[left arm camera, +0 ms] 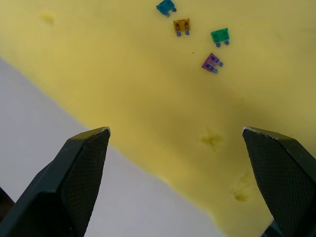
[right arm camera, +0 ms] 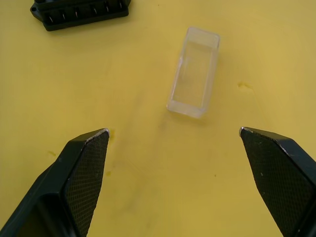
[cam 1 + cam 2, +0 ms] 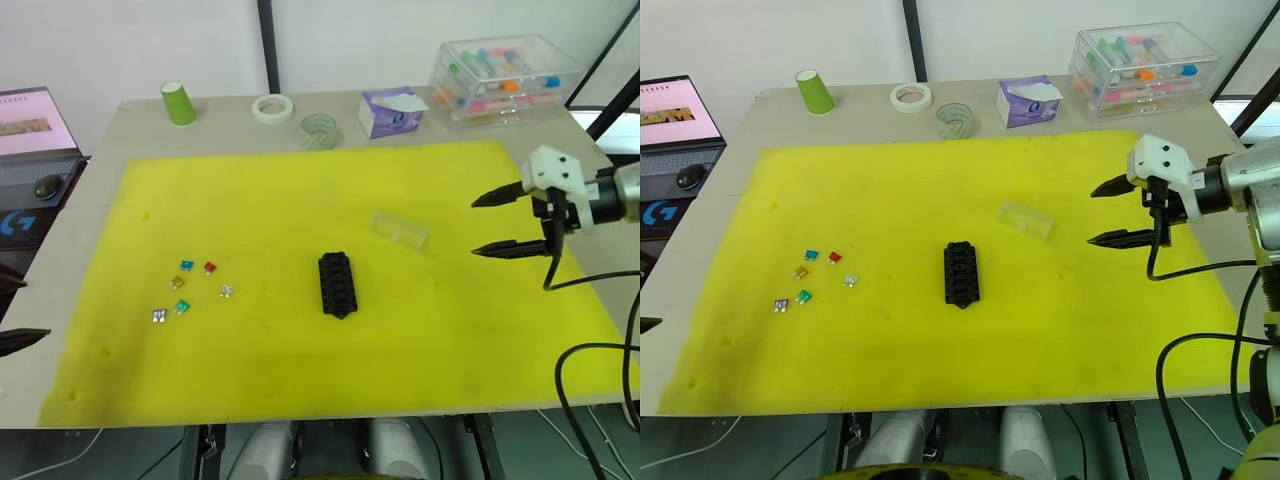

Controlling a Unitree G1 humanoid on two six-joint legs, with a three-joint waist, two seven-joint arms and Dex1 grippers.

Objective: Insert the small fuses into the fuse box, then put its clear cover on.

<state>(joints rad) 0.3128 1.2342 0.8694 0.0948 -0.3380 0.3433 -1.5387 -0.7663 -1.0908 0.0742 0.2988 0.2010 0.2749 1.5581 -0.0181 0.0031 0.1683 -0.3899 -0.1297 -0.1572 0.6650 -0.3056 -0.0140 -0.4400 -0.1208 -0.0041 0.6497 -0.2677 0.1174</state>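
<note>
Right gripper (image 3: 1102,213) hangs spread beside the clear cover (image 3: 1025,220) — apart.

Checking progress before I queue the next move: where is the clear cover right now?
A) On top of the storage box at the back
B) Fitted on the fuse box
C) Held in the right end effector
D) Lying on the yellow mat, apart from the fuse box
D: the clear cover lies on the yellow mat, apart from the fuse box, and the right end effector is open and holds nothing.
</note>
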